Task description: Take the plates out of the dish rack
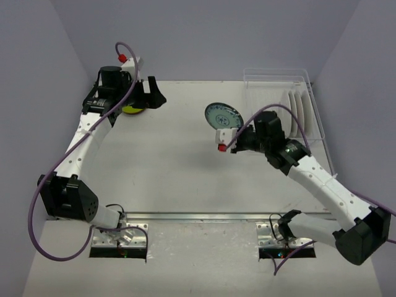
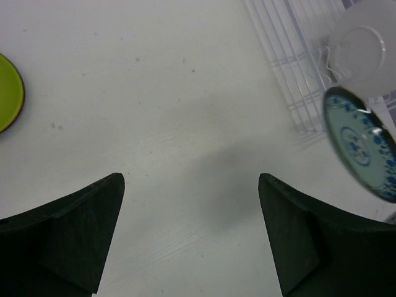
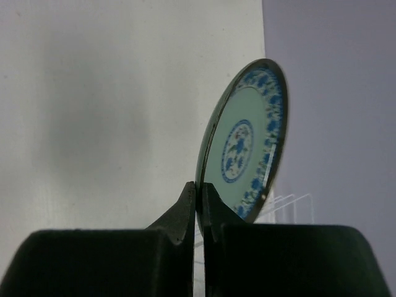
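My right gripper is shut on the rim of a pale green plate with blue patterns and holds it above the table, left of the dish rack. In the right wrist view the plate stands on edge between the closed fingertips. Several white plates stand upright in the rack's right side. My left gripper is open and empty at the far left, beside a yellow-green plate lying on the table. The left wrist view shows that plate, the held plate and the rack.
The white table is walled by purple panels on the left, back and right. The rack sits in the back right corner. Purple cables loop off both arms.
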